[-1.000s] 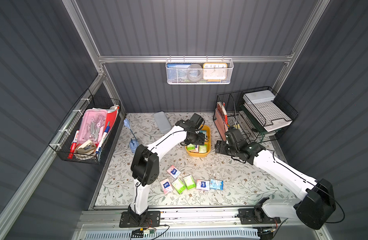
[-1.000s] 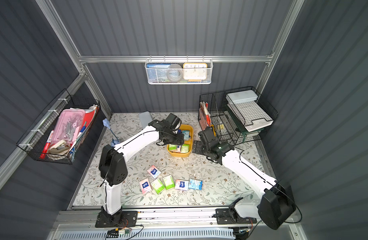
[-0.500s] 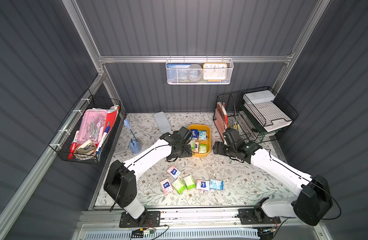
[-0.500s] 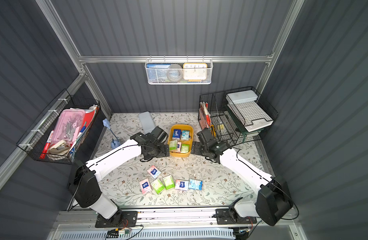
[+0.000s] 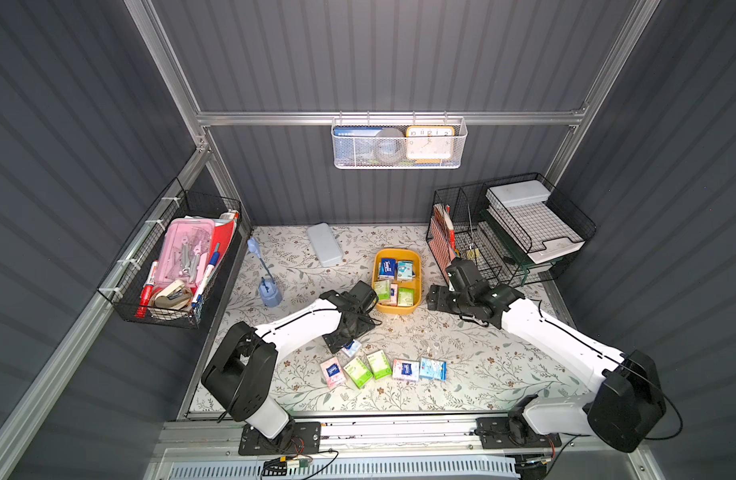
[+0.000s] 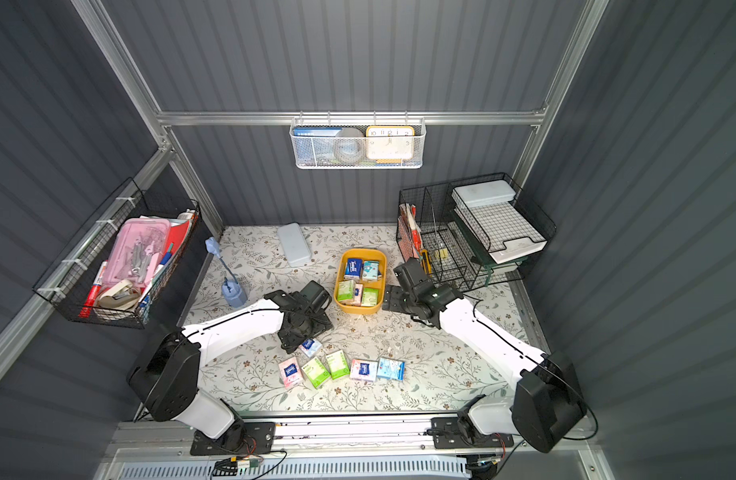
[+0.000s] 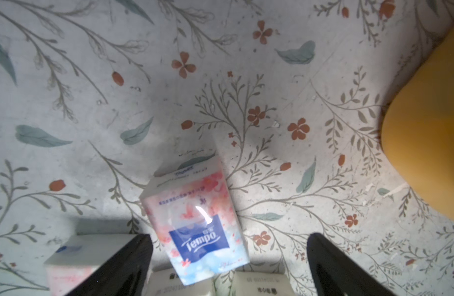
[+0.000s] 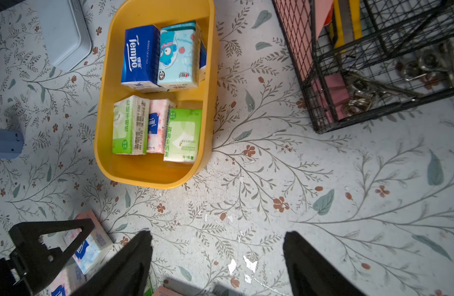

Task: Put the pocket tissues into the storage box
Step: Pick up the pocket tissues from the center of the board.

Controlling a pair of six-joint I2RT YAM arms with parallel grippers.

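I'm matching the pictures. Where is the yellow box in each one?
In a top view: storage box mid-table, packets inside.
In a top view: storage box mid-table.
Left wrist: storage box partly seen, at the edge.
Right wrist: whole storage box, packets showing.
Shared landmark: the flowery mat.

Floral-patterned tabletop across the frame's lower middle. On it: yellow storage box at centre, grey case upper left, blue brush stand left, wire rack right, and a row of pocket tissues below.
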